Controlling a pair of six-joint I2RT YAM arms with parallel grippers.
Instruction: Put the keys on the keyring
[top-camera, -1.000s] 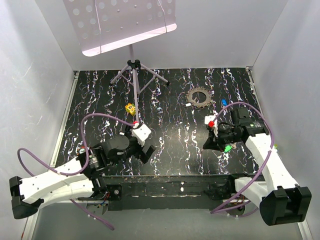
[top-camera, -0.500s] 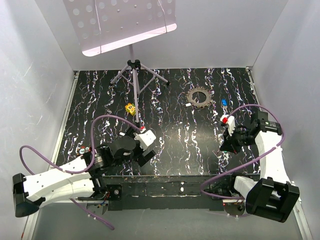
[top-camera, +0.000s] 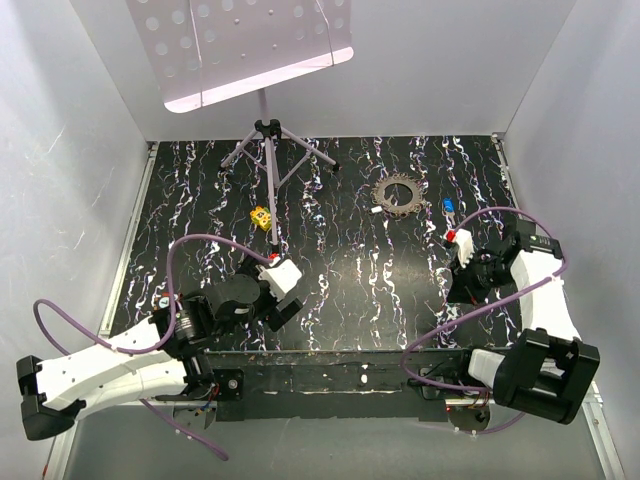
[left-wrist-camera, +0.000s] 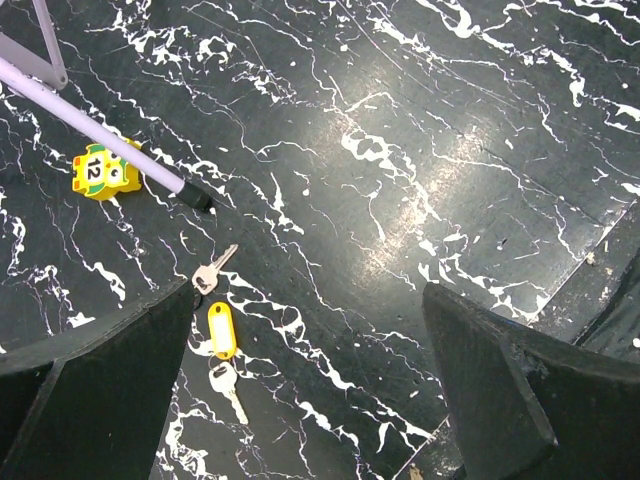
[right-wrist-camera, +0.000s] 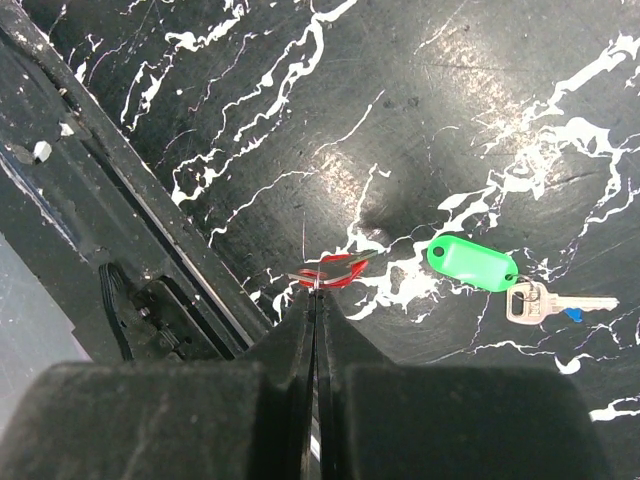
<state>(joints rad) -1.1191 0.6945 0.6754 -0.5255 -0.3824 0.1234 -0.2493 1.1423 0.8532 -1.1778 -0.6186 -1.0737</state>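
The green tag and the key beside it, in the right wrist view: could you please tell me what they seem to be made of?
Green tag: probably plastic, smooth and glossy, given its even colour, rounded edges and soft highlight.
Key: probably metal, silvery and slightly shiny, as it is pale grey with bright glints.

The left hand (top-camera: 286, 308) sits over the black marbled desk (top-camera: 350, 270) close to its near edge. The right hand (top-camera: 455, 290) does the same, well apart from it. Beyond the left hand lies a yellow block (top-camera: 262, 216), near a leg of a music stand's tripod (top-camera: 270, 150). Beyond the right hand lies a blue-headed key (top-camera: 449, 205), and to the left of that key a toothed sprocket (top-camera: 398, 193).
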